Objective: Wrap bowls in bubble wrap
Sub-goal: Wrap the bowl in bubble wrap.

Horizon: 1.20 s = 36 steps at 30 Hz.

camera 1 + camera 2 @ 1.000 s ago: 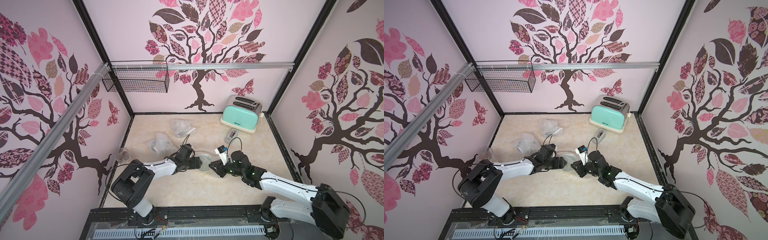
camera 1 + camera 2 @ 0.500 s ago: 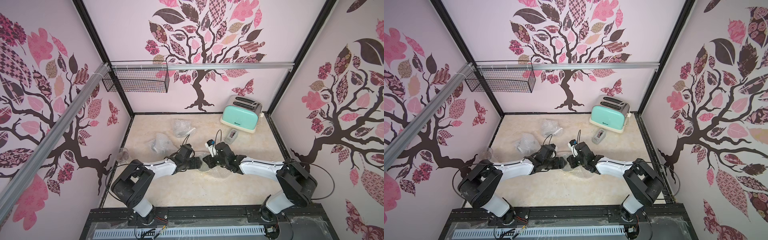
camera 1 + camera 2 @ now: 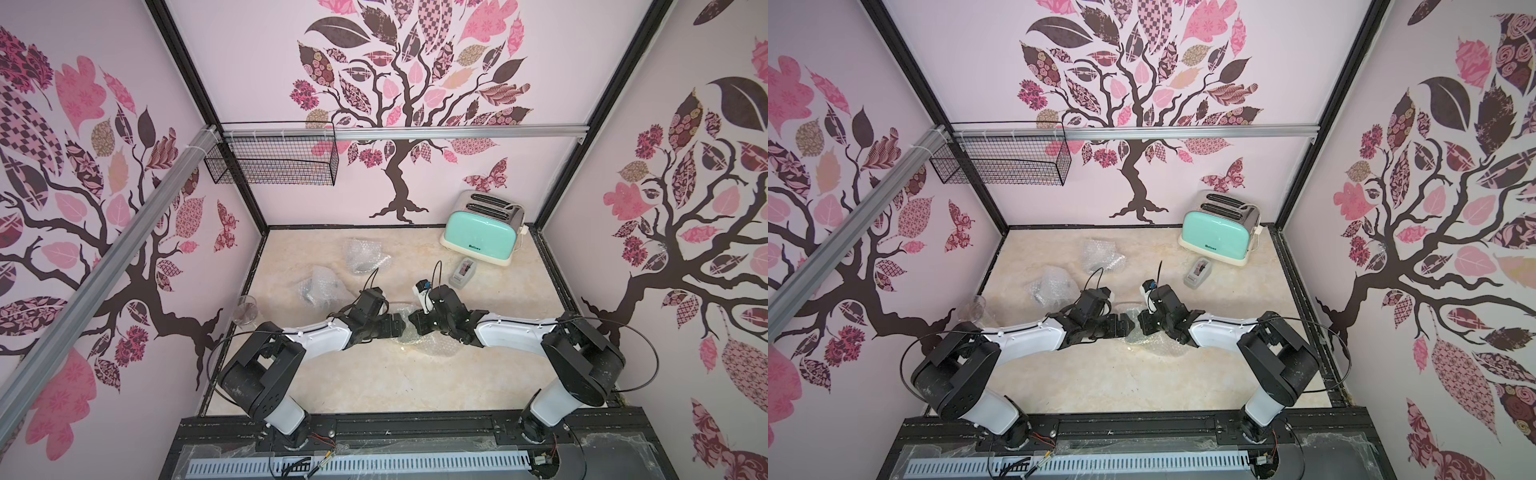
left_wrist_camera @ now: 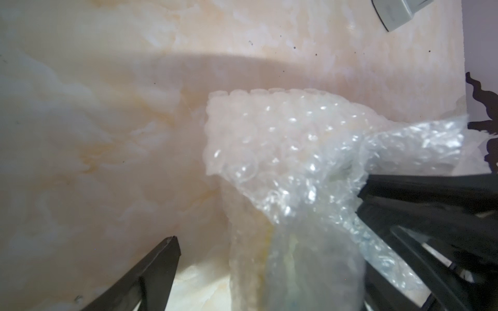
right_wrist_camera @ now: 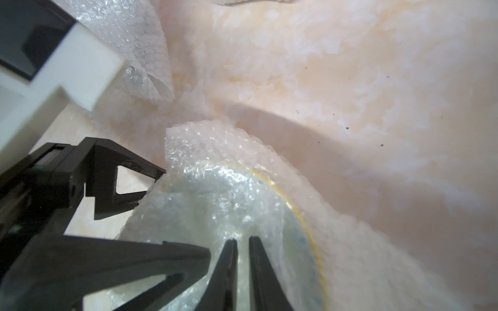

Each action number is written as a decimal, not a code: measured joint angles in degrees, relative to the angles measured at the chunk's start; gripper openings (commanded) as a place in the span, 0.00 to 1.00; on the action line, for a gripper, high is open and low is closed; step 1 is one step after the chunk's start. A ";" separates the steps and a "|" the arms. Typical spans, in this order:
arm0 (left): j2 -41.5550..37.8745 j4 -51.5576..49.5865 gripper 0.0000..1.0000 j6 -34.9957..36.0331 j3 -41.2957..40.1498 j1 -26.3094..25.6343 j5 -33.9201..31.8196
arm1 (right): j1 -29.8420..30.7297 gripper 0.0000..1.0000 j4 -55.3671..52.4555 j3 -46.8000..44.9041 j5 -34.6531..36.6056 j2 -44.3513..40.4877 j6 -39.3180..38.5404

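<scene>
1. Right claw [image 5: 242, 239] is nearly closed, pinching a fold of bubble wrap [image 5: 204, 150]; left claw [image 3: 401, 327] gapes wide beside it.
2. We see the bowl [image 5: 293, 207] under that wrap, near the middle of the worktop [image 3: 374, 374].
3. We judge the wrap light, soft and slippery, the bowl fragile: we take loose edges, not the rim.

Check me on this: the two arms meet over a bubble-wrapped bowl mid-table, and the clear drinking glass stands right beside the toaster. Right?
Not quite: in both top views the drinking glass stands by the left wall, across the table from the toaster. The left arm and right arm do meet over the bubble-wrapped bowl.
</scene>
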 measured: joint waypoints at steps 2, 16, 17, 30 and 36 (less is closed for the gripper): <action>-0.81 0.11 0.93 -0.07 0.00 0.44 0.11 | 0.00 0.15 0.33 -0.13 -0.31 0.00 0.07; 6.29 -0.37 0.89 -0.22 5.25 2.56 1.42 | -0.04 0.40 -0.90 -0.42 -0.15 -1.99 -0.20; 6.38 -0.50 0.90 -0.22 5.49 2.56 1.40 | -0.09 0.45 -1.49 -0.55 0.57 -3.32 -0.44; 6.43 -1.09 0.89 0.09 5.57 2.56 1.20 | -18.43 0.67 -4.02 -20.83 11.76 -35.69 7.08; 6.49 -1.36 0.88 0.55 5.66 2.56 1.14 | -30.62 0.76 -5.07 -28.79 10.84 -42.18 12.07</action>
